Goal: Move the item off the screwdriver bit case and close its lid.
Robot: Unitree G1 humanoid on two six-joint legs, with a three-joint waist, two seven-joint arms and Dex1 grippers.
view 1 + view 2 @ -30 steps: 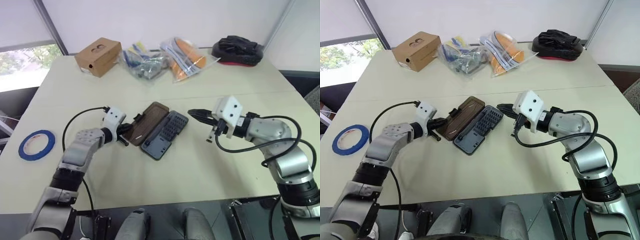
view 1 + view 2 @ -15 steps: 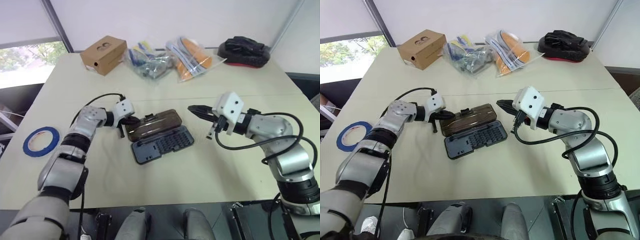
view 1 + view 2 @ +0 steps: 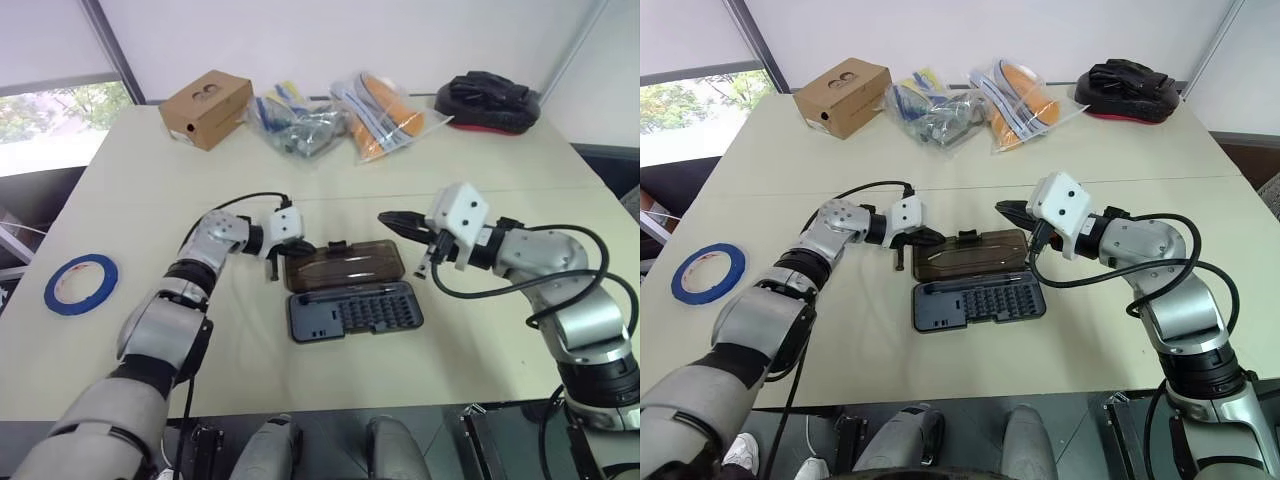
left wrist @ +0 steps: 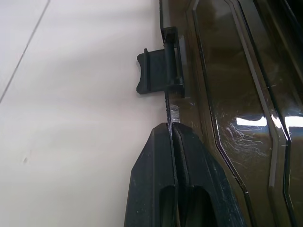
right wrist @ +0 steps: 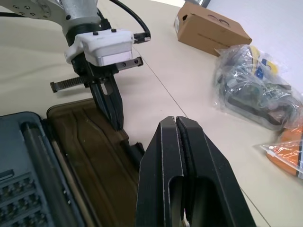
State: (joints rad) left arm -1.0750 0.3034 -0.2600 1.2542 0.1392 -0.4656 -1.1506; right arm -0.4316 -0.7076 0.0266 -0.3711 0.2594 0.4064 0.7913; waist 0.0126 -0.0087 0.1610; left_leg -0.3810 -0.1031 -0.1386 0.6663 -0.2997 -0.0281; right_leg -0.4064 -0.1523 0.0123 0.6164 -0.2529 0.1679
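The screwdriver bit case (image 3: 355, 312) lies open and flat at the table's middle, its dark grey tray holding rows of bits on the near side. Its smoky-brown lid (image 3: 350, 266) lies flat on the far side. My left gripper (image 3: 298, 250) is shut on the lid's far rim, just left of the small black catch (image 4: 158, 71). My right gripper (image 3: 385, 217) is shut on nothing and hovers above the lid's right end without touching it. Nothing rests on the tray or lid, and the item is out of view.
A brown cardboard box (image 3: 202, 108) sits at the back left, two clear plastic bags (image 3: 300, 125) of parts at the back middle, and a black glove-like pad (image 3: 488, 98) at the back right. A blue tape roll (image 3: 77, 283) lies near the left edge.
The case has swung from lying diagonally to lying crosswise and shifted right, with my left gripper staying at the lid's rim. My right gripper has kept still.
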